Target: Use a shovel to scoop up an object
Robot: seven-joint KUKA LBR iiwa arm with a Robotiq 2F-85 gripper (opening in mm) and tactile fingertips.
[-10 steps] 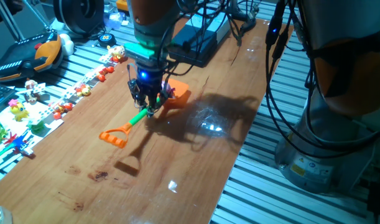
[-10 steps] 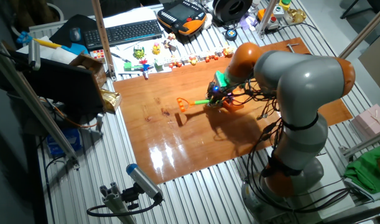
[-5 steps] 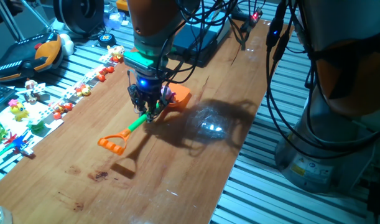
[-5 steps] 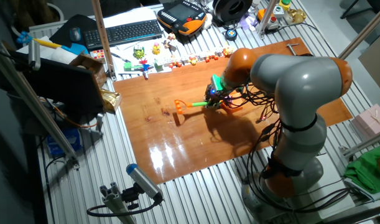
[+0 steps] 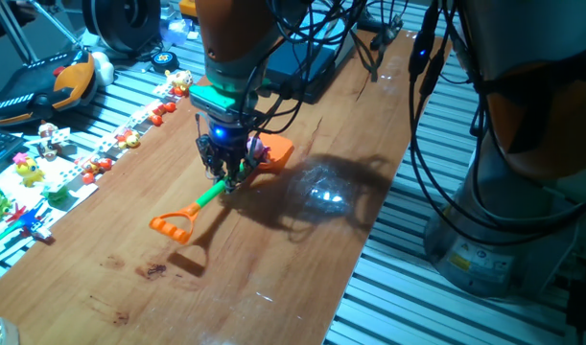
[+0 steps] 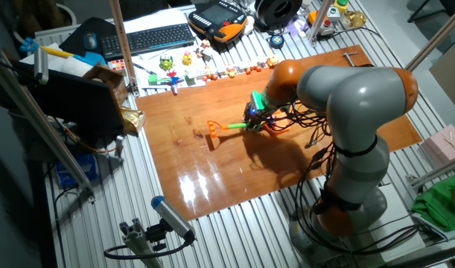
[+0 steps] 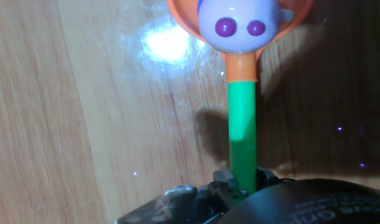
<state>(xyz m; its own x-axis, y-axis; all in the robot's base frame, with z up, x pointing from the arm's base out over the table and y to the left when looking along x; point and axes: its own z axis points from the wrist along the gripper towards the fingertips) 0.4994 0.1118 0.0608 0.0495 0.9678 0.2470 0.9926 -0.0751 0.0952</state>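
My gripper (image 5: 225, 177) is shut on the thin green shaft of the shovel (image 5: 208, 196) and holds it tilted just above the wooden table (image 5: 302, 249). The orange loop end (image 5: 173, 227) hangs clear of its shadow. The orange blade (image 5: 275, 149) lies behind the fingers. The object (image 5: 257, 149), purple-pink, sits at the blade. In the hand view the shaft (image 7: 242, 118) runs up to the blade (image 7: 177, 9), and the object (image 7: 239, 25), pale with two purple dots, rests in the scoop. In the other fixed view my gripper (image 6: 251, 121) holds the shovel (image 6: 231, 126) at mid-table.
Rows of small red-and-yellow toys (image 5: 129, 134) and other figurines (image 5: 29, 171) line the table's left edge. A black box with cables (image 5: 307, 57) stands at the back. The robot base (image 5: 523, 144) is on the right. A keyboard (image 6: 156, 37) lies beyond the table.
My gripper has moved a little to the left with the shovel, and the loop end has swung lower toward the front. The object stays at the blade.
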